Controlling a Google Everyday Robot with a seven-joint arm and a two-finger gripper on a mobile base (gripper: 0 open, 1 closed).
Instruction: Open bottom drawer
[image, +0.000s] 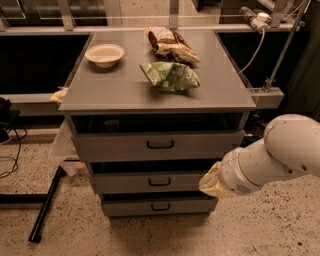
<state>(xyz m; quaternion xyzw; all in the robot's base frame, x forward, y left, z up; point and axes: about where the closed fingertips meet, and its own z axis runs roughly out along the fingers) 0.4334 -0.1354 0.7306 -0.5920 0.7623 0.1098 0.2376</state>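
The grey cabinet has three drawer fronts stacked under its top. The bottom drawer (130, 207) is the narrowest and lowest front, with a small black bar handle (160, 206) at its centre, and it looks closed. My gripper (212, 183) is the cream-coloured tip of the white arm (272, 159). It comes in from the right and sits in front of the right end of the middle drawer (125, 183), just above the bottom drawer's right corner and to the right of its handle.
The top drawer (115, 146) is the widest. On the cabinet top (115, 90) lie a white bowl (104, 54), a green chip bag (170, 76) and a brown bag (170, 44). A black bar (45, 207) lies on the floor at left, and cables hang at right.
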